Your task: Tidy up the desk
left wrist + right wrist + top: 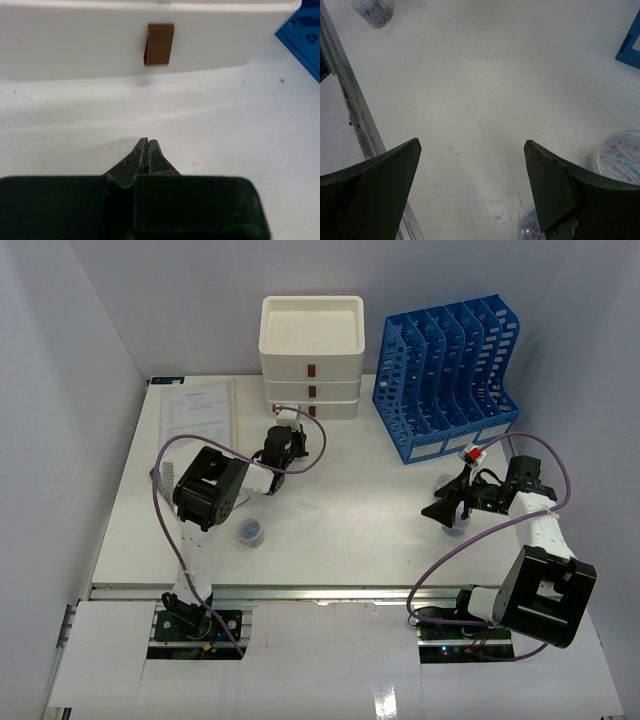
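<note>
The white desk (360, 540) spreads beneath both arms. The left gripper (146, 149), shut and empty, faces the drawer box's (310, 340) brown pull tab (159, 45) at the far side; driving forward could shove the box. The right gripper (471, 145) gapes empty beside two tubs (601, 150) of coloured paper clips (622, 160); descending could tip one.

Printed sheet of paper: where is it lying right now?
In the top external view, the printed sheet lies flat at the far left of the desk, just left of the cream drawer box.
</note>
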`<state>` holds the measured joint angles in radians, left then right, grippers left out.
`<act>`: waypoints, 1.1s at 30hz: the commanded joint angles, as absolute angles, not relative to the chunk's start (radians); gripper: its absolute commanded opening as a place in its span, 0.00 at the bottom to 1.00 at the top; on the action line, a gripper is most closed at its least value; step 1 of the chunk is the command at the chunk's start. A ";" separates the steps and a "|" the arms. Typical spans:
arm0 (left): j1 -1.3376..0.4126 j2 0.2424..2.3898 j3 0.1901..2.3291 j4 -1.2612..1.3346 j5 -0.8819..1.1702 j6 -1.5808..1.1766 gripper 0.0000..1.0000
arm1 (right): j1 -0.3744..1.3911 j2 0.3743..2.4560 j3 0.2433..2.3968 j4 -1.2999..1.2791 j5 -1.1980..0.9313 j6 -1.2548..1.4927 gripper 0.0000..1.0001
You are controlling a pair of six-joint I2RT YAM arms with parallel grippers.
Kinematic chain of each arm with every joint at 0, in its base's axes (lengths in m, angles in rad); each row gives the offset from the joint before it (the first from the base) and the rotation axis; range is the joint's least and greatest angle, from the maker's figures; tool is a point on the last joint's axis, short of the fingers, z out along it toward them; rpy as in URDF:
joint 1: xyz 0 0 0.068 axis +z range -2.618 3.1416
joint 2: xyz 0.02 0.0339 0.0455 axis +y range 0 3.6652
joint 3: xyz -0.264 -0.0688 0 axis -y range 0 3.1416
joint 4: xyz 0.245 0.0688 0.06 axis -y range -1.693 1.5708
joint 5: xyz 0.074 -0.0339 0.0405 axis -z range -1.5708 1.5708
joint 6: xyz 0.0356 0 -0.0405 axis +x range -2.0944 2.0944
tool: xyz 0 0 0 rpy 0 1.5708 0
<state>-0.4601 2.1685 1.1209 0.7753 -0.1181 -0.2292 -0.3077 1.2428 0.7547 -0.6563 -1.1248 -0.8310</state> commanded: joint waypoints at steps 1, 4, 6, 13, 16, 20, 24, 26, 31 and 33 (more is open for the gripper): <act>-0.471 2.001 1.011 0.847 -0.076 -0.273 0.00 | -0.311 1.223 0.766 -0.661 -1.149 -0.844 0.90; -0.470 1.979 0.997 0.822 -0.064 -0.252 0.03 | -0.311 1.220 0.764 -0.661 -1.149 -0.844 0.90; -0.469 1.992 1.045 0.765 -0.060 -0.236 0.46 | -0.311 1.218 0.764 -0.661 -1.149 -0.844 0.90; -0.467 2.165 1.314 0.615 -0.041 -0.209 0.84 | -0.311 1.220 0.765 -0.661 -1.140 -0.847 0.90; -0.459 2.230 1.413 0.566 -0.060 -0.207 0.83 | -0.311 1.223 0.766 -0.661 -1.141 -0.847 0.90; -0.445 2.308 1.546 0.493 -0.066 -0.203 0.76 | -0.311 1.221 0.767 -0.664 -1.144 -0.850 0.90; -0.431 2.354 1.630 0.446 -0.072 -0.196 0.58 | -0.311 1.216 0.767 -0.666 -1.147 -0.849 0.90; -0.428 2.363 1.646 0.433 -0.077 -0.194 0.47 | -0.311 1.218 0.767 -0.665 -1.147 -0.850 0.90; -0.425 2.364 1.665 0.427 -0.077 -0.191 0.03 | -0.311 1.224 0.767 -0.670 -1.149 -0.854 0.90; -0.425 2.346 1.638 0.437 -0.069 -0.192 0.00 | -0.311 1.227 0.768 -0.672 -1.149 -0.856 0.90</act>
<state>-0.4302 2.3901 1.6259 0.4283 -0.0691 -0.1961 -0.3077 1.2366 0.7547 -0.6563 -1.1255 -0.8343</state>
